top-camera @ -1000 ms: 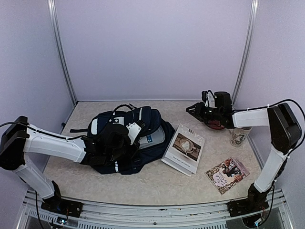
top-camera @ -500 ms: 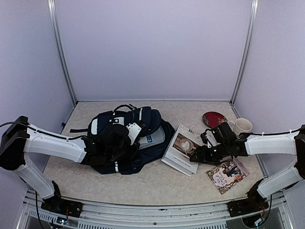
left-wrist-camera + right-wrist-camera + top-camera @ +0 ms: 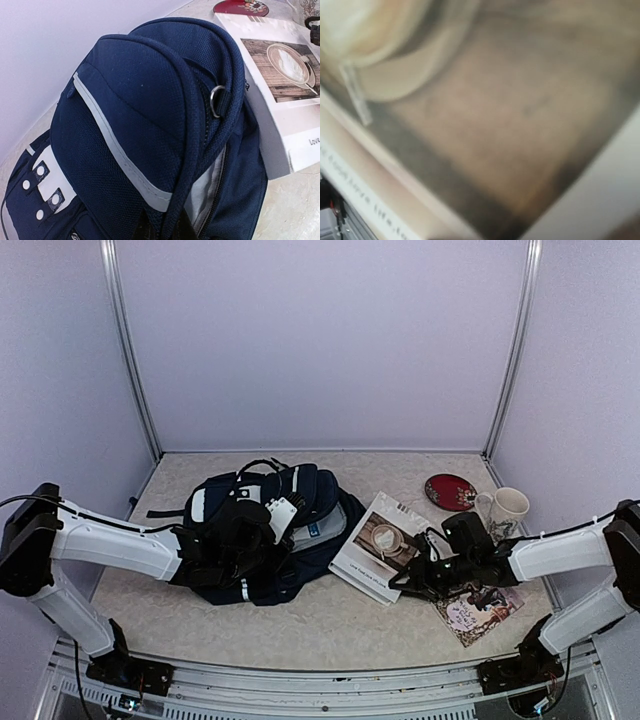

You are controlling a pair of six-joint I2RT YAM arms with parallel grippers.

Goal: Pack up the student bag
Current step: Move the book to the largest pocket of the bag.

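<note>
Book edge beside student bag

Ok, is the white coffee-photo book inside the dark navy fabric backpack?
No, that white book lies outside on the table, beside the navy backpack.

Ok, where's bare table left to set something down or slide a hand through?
Bare: the near strip of table in front of the student bag and white book; also the far patch bounded by bag, red plate and back wall. Crowded: the right side, where book, plate, mug, small picture card and the right arm bunch together.
</note>
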